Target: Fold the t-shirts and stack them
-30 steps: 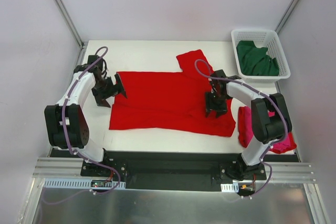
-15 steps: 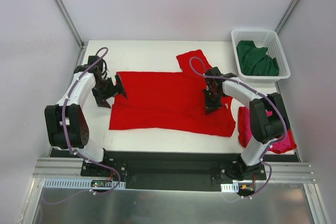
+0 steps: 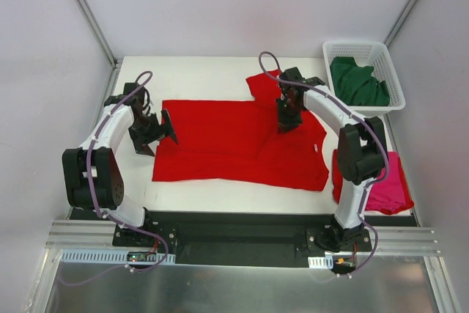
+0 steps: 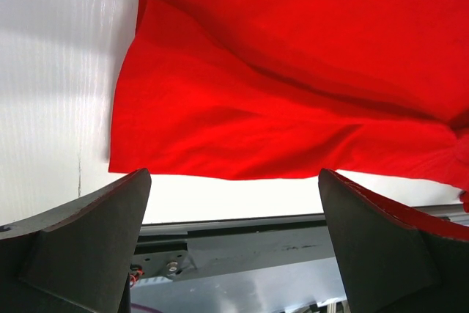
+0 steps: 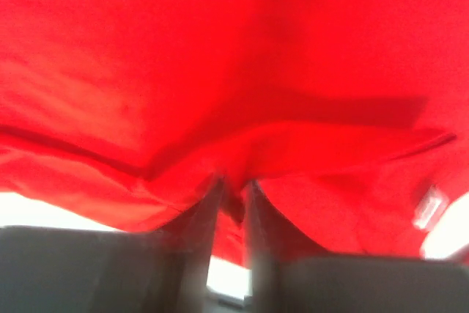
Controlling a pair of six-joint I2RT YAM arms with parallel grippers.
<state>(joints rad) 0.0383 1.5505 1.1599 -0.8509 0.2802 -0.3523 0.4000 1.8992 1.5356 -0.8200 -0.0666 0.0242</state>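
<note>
On the surface, right hand (image 3: 286, 116) clamped the red shirt (image 3: 220, 144) mid-fold, left hand (image 3: 155, 131) gaped empty; pink shirt (image 3: 388, 188) and green shirt (image 3: 357, 82) weren't stacked yet.

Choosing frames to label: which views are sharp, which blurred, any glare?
Right wrist view: blurred throughout, red t-shirt soft, right fingers hazy. Left wrist view: cloth folds crisp, left fingers slightly soft. Top view: sharp, evenly lit, no harsh glare.
</note>
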